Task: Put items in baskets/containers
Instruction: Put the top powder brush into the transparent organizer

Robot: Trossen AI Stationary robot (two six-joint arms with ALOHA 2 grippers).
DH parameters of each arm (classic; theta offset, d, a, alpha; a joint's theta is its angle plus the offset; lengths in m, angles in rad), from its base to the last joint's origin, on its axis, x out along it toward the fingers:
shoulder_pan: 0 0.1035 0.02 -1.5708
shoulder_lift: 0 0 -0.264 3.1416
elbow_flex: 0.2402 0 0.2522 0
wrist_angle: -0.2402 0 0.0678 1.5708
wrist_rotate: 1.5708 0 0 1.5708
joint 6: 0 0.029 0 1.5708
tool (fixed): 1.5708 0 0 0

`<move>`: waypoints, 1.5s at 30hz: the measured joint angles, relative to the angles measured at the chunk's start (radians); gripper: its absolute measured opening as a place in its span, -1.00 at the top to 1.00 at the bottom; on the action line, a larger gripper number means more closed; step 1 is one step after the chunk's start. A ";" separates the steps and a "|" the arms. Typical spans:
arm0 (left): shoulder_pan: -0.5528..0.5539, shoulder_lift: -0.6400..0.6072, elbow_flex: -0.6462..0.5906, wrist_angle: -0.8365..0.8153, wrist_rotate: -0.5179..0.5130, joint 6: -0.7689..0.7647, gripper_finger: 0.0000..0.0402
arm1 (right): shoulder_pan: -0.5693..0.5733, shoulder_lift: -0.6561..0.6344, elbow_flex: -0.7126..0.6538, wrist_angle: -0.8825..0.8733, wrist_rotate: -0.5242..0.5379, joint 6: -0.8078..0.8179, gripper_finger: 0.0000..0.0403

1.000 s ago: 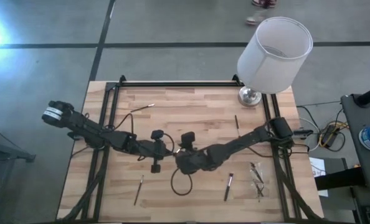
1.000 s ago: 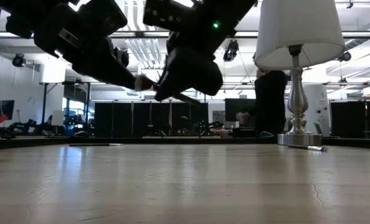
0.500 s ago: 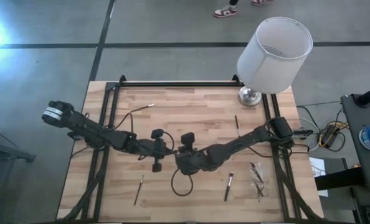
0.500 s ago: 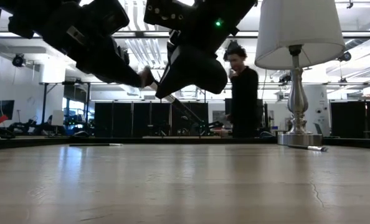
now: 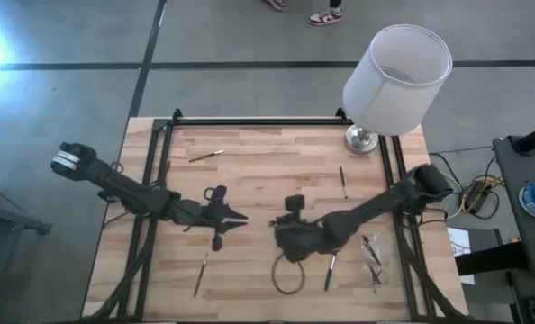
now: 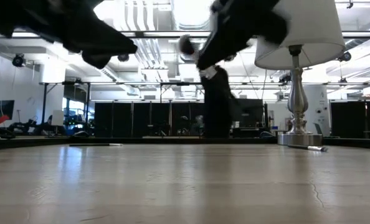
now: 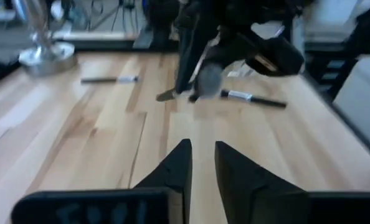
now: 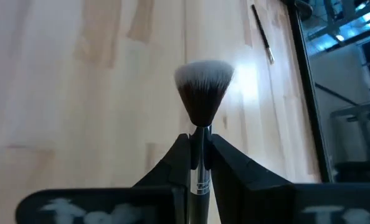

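Lamp (image 5: pixel 395 81) at the table's (image 5: pixel 258 184) far right corner, brushes (image 5: pixel 330 270) scattered near right.

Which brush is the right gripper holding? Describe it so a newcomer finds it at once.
Start at the white lamp at the table's far right corner and follow the right arm to the table's middle. The right gripper is shut on a brush. Unlike the slim brushes lying on the wood, this one is off the table and has a wide fluffy head, dark with pale tips.

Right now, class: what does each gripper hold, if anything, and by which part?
The right gripper clamps a brush by its handle just below the fluffy bristle head. The left gripper holds nothing; its fingers stand slightly apart.
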 joint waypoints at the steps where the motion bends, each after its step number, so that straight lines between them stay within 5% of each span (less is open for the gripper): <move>1: 0.001 -0.008 -0.032 0.057 0.007 0.012 0.68 | 0.020 -0.031 -0.021 -0.004 0.002 0.030 0.84; 11: 0.007 -0.023 -0.309 0.547 0.079 0.041 0.75 | 0.271 -0.382 -0.207 -0.193 0.082 0.403 0.84; 22: 0.010 -0.022 -0.322 0.551 0.080 0.043 0.76 | 0.534 -0.659 -0.364 -0.350 0.069 0.860 0.84; 31: 0.010 -0.019 -0.322 0.548 0.079 0.043 0.76 | 0.692 -0.616 -0.350 -0.619 0.012 1.298 0.84; 45: 0.010 -0.017 -0.322 0.541 0.079 0.039 0.76 | 0.798 -0.451 -0.373 -0.626 -0.027 1.539 0.84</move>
